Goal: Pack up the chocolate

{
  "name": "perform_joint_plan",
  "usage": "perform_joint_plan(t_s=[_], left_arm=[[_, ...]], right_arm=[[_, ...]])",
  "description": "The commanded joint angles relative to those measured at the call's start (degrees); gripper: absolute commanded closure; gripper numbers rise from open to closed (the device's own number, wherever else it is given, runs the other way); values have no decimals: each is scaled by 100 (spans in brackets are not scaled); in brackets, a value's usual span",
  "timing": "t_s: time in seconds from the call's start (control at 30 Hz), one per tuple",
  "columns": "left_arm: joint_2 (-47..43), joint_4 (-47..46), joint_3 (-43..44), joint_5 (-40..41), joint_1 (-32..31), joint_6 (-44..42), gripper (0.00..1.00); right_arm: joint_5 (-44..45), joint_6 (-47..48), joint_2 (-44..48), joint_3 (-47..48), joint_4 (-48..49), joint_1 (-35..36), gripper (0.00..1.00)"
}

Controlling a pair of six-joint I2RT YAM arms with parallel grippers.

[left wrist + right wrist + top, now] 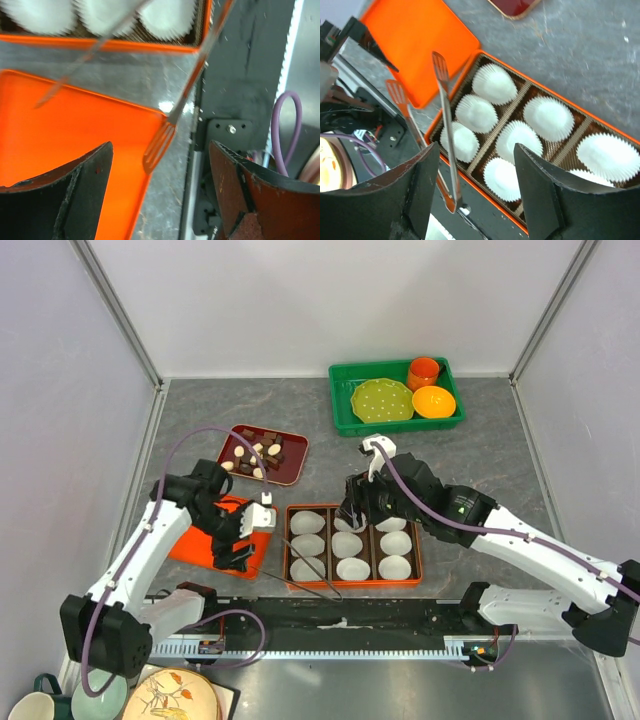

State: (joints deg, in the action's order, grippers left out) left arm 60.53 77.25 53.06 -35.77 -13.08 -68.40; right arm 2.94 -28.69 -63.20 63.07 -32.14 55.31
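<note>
The chocolate [255, 452], dark brown and cream pieces, lies on a dark red tray [292, 472] behind the left arm. An orange box [420, 562] of white paper cups [494, 83] sits in front of it, with no chocolate visible in it. Its orange lid [195, 542] lies flat to the left. Metal tongs [315, 575] rest across the box's near left corner. My left gripper [235, 552] hovers open over the lid's edge, and the tongs' tip [159, 144] shows between its fingers. My right gripper [477, 147] is open above the box, the tongs [447, 145] below it.
A green basket [345, 420] at the back right holds a dotted plate, an orange cup and an orange bowl. A black rail [340, 625] runs along the near edge. Mugs and a patterned plate [175, 698] stand at the lower left.
</note>
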Motion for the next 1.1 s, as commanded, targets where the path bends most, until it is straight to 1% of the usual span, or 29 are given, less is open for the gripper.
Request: perform_joint_plan(t_s=[0.0,0.1,0.3,0.33,0.47,0.5,0.57,0.6,0.63,0.67,0.73,0.77,0.8,1.03,1.07], left_arm=[[29,36,-208,658,-483,450,16],[37,-96,-322,869,-809,608,18],[38,-508,-542,1081,-1178,863,21],[55,-614,-577,1098,-1240,916,22],[38,-1089,-919,1335,-1539,1092,30],[29,-1194,-946,1423,-1618,1144,34],[11,-1414,-1017,1476,-1645,1180,39],[2,-1467,-1025,1494,-1654,1189,45],[2,-1581,-1017,1511,-1654,1206,48],[-15,-1608,-1017,1520,-1662,1198,56],[-33,-1661,-982,1555,-1680,1224,66],[-33,-1661,-973,1547,-1689,1241,74],[-41,-1661,-955,1538,-1698,1276,77],[-296,-1538,-920,1424,-1856,1514,85],[-314,-1433,-877,1337,-1865,1584,90]], right_arm=[[-206,-120,97,-84,-38,-125,30],[-259,-76,123,-119,-55,-222,30],[-276,-23,176,-189,-56,-372,30],[-416,-14,194,-198,-55,-415,30],[-505,-23,247,-216,-55,-486,30],[-522,-23,281,-225,-55,-512,30],[-549,-23,317,-234,-73,-521,30],[-549,-23,352,-260,-64,-556,30],[-584,-32,370,-277,-56,-556,30],[-601,-32,387,-286,-47,-565,30],[-637,-40,396,-313,-47,-583,30],[-663,-40,396,-321,-38,-574,30],[-672,-32,405,-330,-29,-583,30],[-760,-58,431,-313,94,-600,30],[-760,-58,440,-321,111,-592,29]])
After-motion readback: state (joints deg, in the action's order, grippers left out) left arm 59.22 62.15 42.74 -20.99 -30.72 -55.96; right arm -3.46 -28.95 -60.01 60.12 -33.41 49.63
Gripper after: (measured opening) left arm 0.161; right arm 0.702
